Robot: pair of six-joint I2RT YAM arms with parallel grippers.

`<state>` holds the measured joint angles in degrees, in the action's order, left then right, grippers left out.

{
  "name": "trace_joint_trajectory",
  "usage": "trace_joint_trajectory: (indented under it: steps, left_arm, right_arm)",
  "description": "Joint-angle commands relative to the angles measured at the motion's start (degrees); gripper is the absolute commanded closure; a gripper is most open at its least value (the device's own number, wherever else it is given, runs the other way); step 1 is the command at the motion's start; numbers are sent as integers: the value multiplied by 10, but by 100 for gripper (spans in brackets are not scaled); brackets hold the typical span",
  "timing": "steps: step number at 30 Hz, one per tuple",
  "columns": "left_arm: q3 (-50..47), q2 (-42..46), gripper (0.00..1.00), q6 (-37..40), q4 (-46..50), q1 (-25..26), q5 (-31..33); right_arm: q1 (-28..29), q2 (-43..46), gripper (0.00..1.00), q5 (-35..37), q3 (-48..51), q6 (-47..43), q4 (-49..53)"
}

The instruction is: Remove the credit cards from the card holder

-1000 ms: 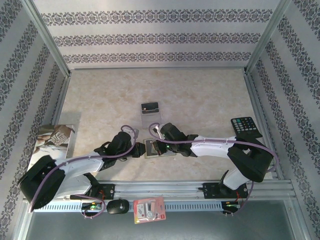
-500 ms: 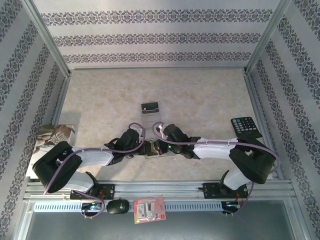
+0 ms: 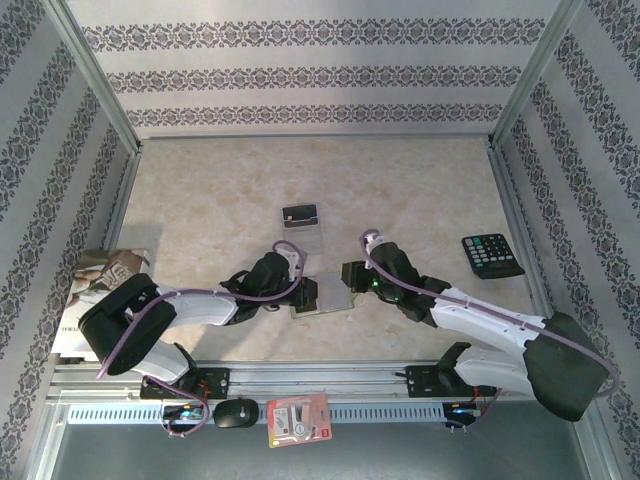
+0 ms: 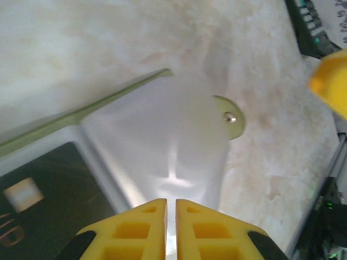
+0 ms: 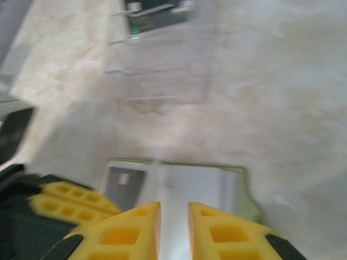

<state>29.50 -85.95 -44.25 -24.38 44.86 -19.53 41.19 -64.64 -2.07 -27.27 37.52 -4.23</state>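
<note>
from above, the left edge of the small flat olive-green folding card holder (image 3: 325, 298) is covered by the left end effector (image 3: 296, 292); whether anything is pinched there cannot be told. the left arm hides part of the pale printed book (image 3: 105, 270). in the left wrist view, the blackish credit card with a gold chip (image 4: 54, 184) is cut by the left and bottom edges, its lettering unreadable, and the black calculator (image 4: 304, 27) is clipped at the top right corner. the right wrist view is blurred throughout: the pale translucent grey card (image 5: 157, 70) is a smear, and the holder's near edge sits behind the right end effector (image 5: 173, 208).
</note>
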Motion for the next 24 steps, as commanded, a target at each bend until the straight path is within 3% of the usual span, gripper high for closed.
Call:
trace_joint_trajectory:
  steps: [1,10,18,24]
  left_arm:
    - [42,-36,88,-9,-35,22,-39]
    - [151,-158,89,-14,15,37,-142]
    - [145,-153,88,-16,9,37,-134]
    - [177,-203,90,-23,34,40,-169]
  right_arm:
    - [-10,23,80,25,24,23,58]
    - [-22,52,79,35,22,21,85]
    - [-24,58,75,24,10,12,86]
    - [-26,55,75,18,-5,4,92]
